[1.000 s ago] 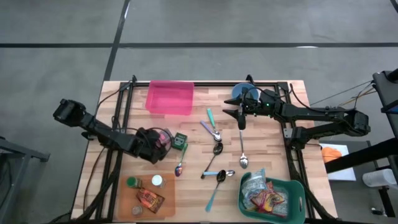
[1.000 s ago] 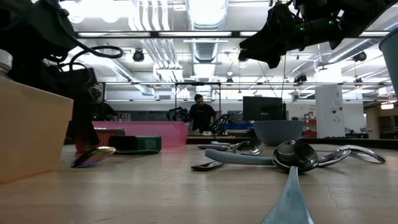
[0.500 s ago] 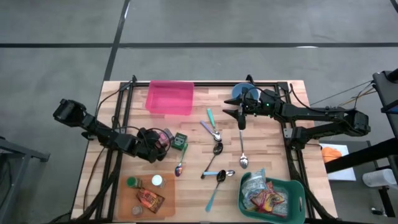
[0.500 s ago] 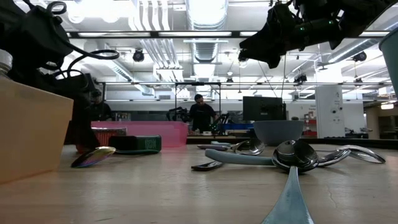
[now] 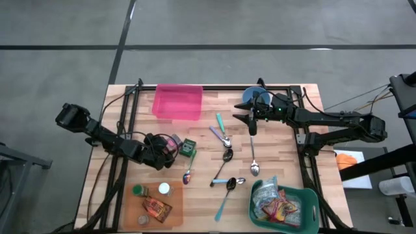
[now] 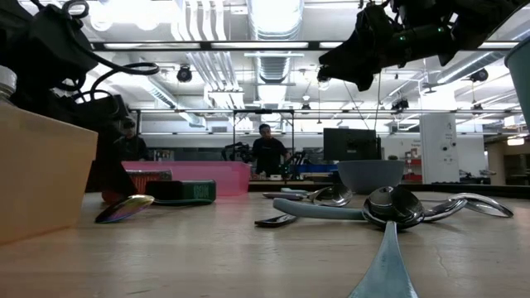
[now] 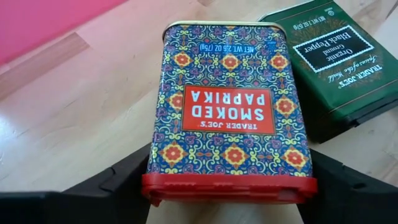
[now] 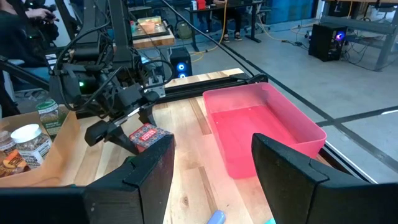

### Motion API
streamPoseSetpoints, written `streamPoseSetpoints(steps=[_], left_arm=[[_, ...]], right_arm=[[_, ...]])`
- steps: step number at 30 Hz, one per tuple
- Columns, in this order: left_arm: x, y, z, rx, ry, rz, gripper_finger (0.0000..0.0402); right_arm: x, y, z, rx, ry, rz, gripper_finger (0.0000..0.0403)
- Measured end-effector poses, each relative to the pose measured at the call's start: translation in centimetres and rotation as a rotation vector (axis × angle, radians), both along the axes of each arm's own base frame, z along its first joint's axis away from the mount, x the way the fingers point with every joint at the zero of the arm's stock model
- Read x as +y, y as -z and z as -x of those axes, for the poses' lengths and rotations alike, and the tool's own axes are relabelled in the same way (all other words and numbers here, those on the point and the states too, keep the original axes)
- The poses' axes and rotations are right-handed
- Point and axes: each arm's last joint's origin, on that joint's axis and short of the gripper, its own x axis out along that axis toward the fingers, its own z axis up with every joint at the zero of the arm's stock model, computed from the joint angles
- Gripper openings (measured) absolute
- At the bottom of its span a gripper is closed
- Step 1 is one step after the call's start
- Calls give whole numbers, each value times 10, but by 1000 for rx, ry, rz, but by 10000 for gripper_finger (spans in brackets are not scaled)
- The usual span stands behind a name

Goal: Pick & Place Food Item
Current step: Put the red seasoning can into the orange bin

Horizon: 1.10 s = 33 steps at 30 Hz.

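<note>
Paprika tin's (image 7: 230, 112) red cap end (image 7: 229, 186) just above bottom edge of left wrist view; green pepper tin (image 7: 339, 62) touches its side. Left claw (image 5: 170, 147) left of centre in high view, fingers (image 7: 118, 180) spread, flanking tin on the surface (image 5: 273, 149); contact unclear. Left arm lies low. Right claw (image 5: 252, 123) upper centre-right, spread, holding nothing, raised over spoons (image 5: 254, 156).
</note>
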Motion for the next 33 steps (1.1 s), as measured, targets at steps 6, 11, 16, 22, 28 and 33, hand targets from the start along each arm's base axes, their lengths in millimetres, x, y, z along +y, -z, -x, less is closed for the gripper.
streamPoseSetpoints(steps=[6,11,16,22,28,33], left_arm=[[0,0,0,0,5,6,304],[-1,-3,-2,8,12,16,304],[-2,-15,-3,11,5,32,301],[-3,-50,-5,42,-17,66,305],[-3,-100,-10,129,-68,165,302],[-2,-145,-16,170,-103,276,310]], right_arm=[[0,0,0,0,0,0,211],[0,0,0,0,0,0,211],[0,0,0,0,0,0,211],[0,0,0,0,0,0,211],[0,0,0,0,0,0,211],[0,0,0,0,0,0,211]])
